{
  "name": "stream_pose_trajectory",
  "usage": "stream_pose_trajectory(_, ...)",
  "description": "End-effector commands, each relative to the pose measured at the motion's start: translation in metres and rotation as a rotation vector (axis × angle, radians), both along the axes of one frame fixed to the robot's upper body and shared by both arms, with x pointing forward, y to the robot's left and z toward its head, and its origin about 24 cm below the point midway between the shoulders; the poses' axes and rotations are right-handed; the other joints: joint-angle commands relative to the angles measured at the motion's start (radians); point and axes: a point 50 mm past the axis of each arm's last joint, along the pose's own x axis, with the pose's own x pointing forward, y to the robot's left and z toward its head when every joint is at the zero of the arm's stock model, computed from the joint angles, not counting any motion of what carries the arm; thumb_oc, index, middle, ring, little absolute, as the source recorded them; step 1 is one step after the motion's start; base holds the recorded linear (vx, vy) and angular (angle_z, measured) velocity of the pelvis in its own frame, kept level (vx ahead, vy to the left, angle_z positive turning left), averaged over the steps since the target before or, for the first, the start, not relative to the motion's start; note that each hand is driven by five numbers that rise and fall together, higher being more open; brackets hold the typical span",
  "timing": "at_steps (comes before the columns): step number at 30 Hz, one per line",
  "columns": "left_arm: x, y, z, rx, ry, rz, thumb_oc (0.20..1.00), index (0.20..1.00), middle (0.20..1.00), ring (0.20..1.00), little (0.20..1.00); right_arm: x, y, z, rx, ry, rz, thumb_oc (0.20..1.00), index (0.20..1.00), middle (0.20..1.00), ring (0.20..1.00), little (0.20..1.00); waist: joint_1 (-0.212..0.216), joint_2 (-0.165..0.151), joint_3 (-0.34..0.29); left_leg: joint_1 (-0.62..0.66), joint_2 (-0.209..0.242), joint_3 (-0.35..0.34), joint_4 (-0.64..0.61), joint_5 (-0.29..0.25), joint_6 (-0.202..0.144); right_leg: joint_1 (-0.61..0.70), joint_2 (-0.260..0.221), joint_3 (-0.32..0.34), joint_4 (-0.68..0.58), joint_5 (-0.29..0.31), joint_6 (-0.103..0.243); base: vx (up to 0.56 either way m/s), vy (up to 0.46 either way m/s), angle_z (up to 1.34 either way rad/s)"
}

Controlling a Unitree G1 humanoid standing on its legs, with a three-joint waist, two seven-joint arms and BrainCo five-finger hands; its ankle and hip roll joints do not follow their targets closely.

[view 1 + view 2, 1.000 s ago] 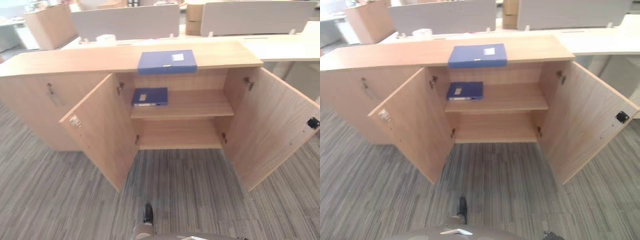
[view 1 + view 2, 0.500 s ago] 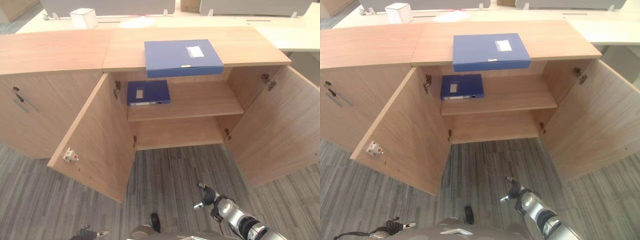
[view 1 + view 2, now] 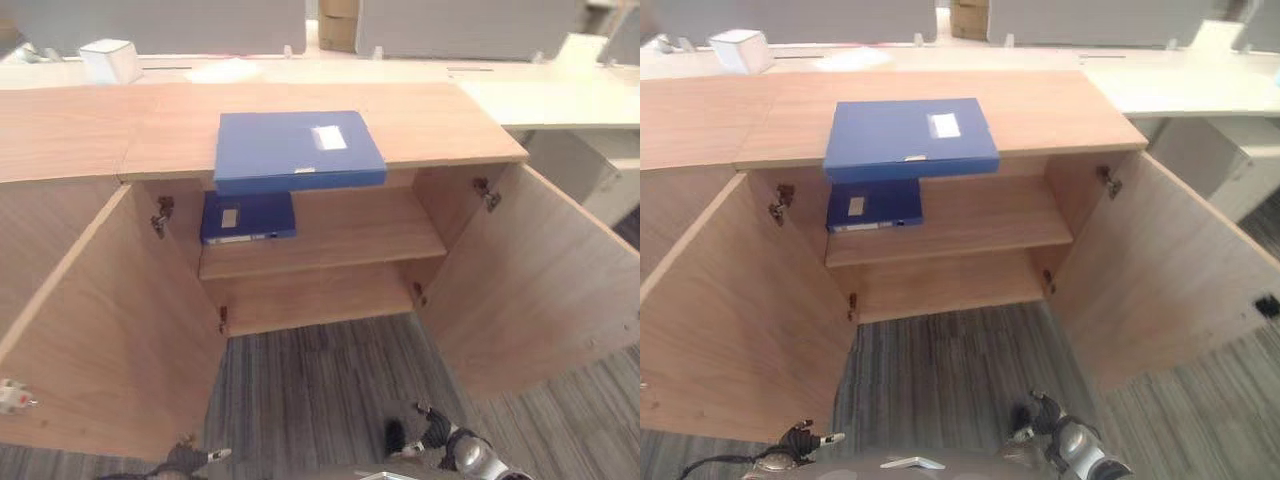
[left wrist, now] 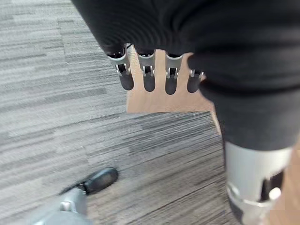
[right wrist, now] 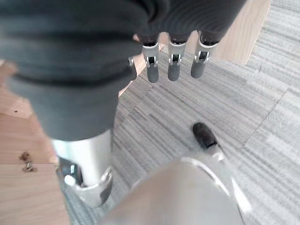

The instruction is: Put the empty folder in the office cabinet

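Note:
A blue folder (image 3: pixel 298 150) lies flat on top of the wooden cabinet (image 3: pixel 430 110), its front edge just over the open compartment. A second blue folder (image 3: pixel 248 217) lies on the left of the upper shelf inside. My left hand (image 3: pixel 795 461) hangs low over the carpet by the left door. My right hand (image 3: pixel 1052 428) hangs low in front of the right door. In the wrist views the left hand's fingers (image 4: pixel 147 75) and the right hand's fingers (image 5: pixel 173 63) are straight and hold nothing. Both hands are far below the folders.
Both cabinet doors stand wide open, the left door (image 3: pixel 90 340) and the right door (image 3: pixel 540 270) jutting out over the grey carpet (image 3: pixel 320 390). The lower shelf (image 3: pixel 310 295) is bare. A small white box (image 3: pixel 110 60) sits on the desk behind.
The camera has moved closer to the cabinet and the whole picture has shifted. Both folders lie where they were. My hands still hang low, holding nothing.

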Motion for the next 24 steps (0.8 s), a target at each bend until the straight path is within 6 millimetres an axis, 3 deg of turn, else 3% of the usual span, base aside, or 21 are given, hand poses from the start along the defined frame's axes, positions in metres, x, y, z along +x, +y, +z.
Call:
stream_pose_trajectory(1,0.009,0.006,0.003,0.033,-0.022,-0.030,1.000,1.000,1.000,1.000,1.000,0.024,-0.024,0.012,-0.043,-0.092,-0.050,1.000,1.000,1.000,1.000,1.000,-0.010,0.040,0.013,-0.091,0.121,-0.068,0.047,0.043,-0.051,-0.030,-0.001,0.031,0.069,-0.078,0.016,0.07,-0.218,-0.17)
stream_pose_trajectory(2,0.012,0.003,0.003,0.027,-0.027,-0.037,1.000,1.000,1.000,1.000,1.000,0.023,-0.027,0.012,-0.048,-0.088,-0.066,1.000,1.000,1.000,1.000,1.000,-0.011,0.047,0.017,-0.112,0.135,-0.082,0.072,0.058,-0.054,-0.026,0.015,0.024,0.078,-0.099,0.001,0.04,-0.238,0.02)
stream_pose_trajectory(4,0.023,-0.001,0.005,0.029,-0.060,-0.046,1.000,1.000,1.000,1.000,1.000,0.021,-0.033,0.012,-0.059,-0.089,-0.101,1.000,1.000,1.000,1.000,1.000,-0.011,0.054,0.033,-0.160,0.162,-0.094,0.119,0.137,-0.063,-0.017,0.030,-0.009,0.097,-0.121,-0.022,0.01,-0.219,0.22)
stream_pose_trajectory(6,0.028,-0.004,0.006,0.024,-0.079,-0.058,1.000,1.000,1.000,1.000,1.000,0.017,-0.037,0.010,-0.065,-0.081,-0.126,1.000,1.000,1.000,1.000,1.000,-0.013,0.051,0.035,-0.173,0.174,-0.065,0.142,0.154,-0.060,0.003,0.037,-0.042,0.098,-0.142,-0.037,0.05,-0.178,0.60)
stream_pose_trajectory(12,0.034,-0.015,0.006,0.036,-0.113,-0.109,1.000,1.000,1.000,1.000,1.000,0.006,-0.047,0.007,-0.106,-0.055,-0.163,1.000,1.000,1.000,1.000,1.000,-0.003,0.053,0.033,-0.184,0.118,-0.091,0.112,0.114,-0.043,0.043,0.044,-0.073,0.076,-0.157,-0.043,0.07,-0.058,0.24)
stream_pose_trajectory(15,0.040,-0.011,0.009,0.087,-0.153,-0.129,1.000,1.000,1.000,1.000,1.000,0.012,-0.046,0.010,-0.111,-0.085,-0.154,1.000,1.000,1.000,1.000,1.000,0.006,0.067,0.031,-0.195,0.080,-0.122,0.057,0.101,-0.038,0.050,0.044,-0.072,0.071,-0.162,-0.037,0.07,0.087,0.06)
stream_pose_trajectory(21,0.056,-0.002,0.021,0.165,-0.255,-0.208,1.000,1.000,1.000,1.000,1.000,0.014,-0.049,0.012,-0.131,-0.101,-0.128,1.000,1.000,1.000,1.000,1.000,0.012,0.088,0.014,-0.148,0.051,-0.103,-0.006,0.086,-0.026,0.064,0.014,-0.071,0.070,-0.148,-0.016,0.04,0.152,-0.06)
stream_pose_trajectory(24,0.078,0.010,0.042,0.185,-0.391,-0.209,1.000,1.000,1.000,1.000,1.000,0.012,-0.050,0.011,-0.140,-0.084,-0.117,1.000,1.000,1.000,1.000,1.000,0.019,0.082,0.012,-0.139,0.017,-0.106,-0.014,0.066,-0.008,0.067,-0.027,-0.068,0.073,-0.122,0.012,0.02,0.217,0.10)
